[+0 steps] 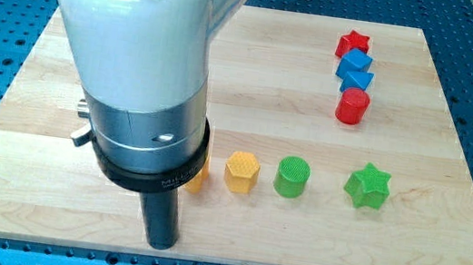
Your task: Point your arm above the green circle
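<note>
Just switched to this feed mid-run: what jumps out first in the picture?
The arm's bulky white and silver body fills the view's left, its dark rod ending at my tip near the board's bottom edge. Right of it sit a yellow hexagon, the green circle and a green star. At top right cluster a red star, two blue blocks and a red cylinder.

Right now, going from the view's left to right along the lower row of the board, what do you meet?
My tip → yellow block partly hidden behind the arm → yellow hexagon → green circle → green star.
</note>
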Action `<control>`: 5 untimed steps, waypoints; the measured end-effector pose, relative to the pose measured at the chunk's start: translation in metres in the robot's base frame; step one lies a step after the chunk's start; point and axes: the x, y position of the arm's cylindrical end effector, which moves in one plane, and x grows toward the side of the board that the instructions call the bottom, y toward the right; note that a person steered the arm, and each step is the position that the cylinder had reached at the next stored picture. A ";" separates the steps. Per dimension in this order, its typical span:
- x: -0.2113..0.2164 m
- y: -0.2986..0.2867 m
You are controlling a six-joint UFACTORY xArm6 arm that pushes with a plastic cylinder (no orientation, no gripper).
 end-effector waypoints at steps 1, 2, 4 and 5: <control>0.000 0.000; 0.002 -0.001; -0.086 -0.092; -0.156 -0.088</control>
